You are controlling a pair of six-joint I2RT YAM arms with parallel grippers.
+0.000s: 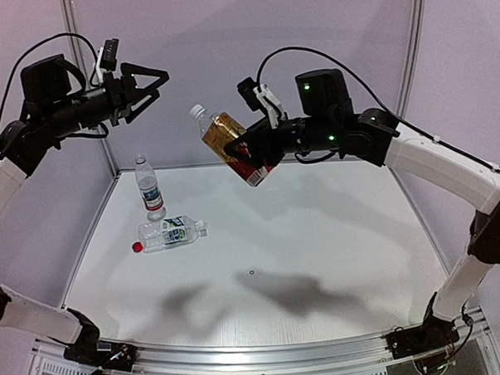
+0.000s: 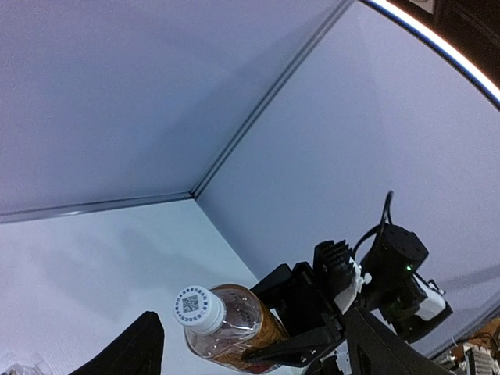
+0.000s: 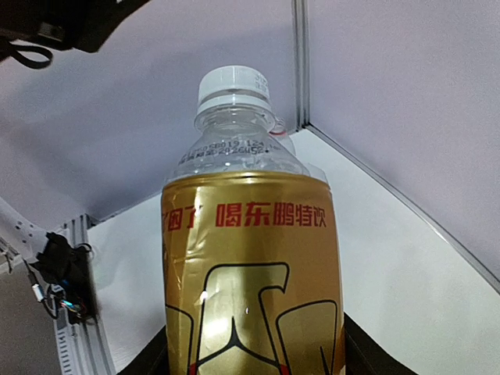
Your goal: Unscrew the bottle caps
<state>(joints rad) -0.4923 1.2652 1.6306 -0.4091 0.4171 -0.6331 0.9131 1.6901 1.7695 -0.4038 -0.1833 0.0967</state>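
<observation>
My right gripper [image 1: 250, 154] pinches the amber plastic bottle with the red-gold label [image 1: 221, 129] in mid-air, its whitish ribbed screw cap [image 1: 198, 112] on and aimed at my spread left gripper [image 1: 156, 85], which I judge must next close round it and twist.

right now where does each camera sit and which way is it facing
top external: above and behind the arm bases, looking down over the table; both arms show, left gripper open, right gripper holding the amber bottle aloft.
left wrist: on the left arm, facing the bottle's white cap end on; own dark fingers frame the bottom.
right wrist: on the right arm, looking along the bottle toward the cap; own fingers at the bottom corners.
shared: all three show bottle and cap.
</observation>
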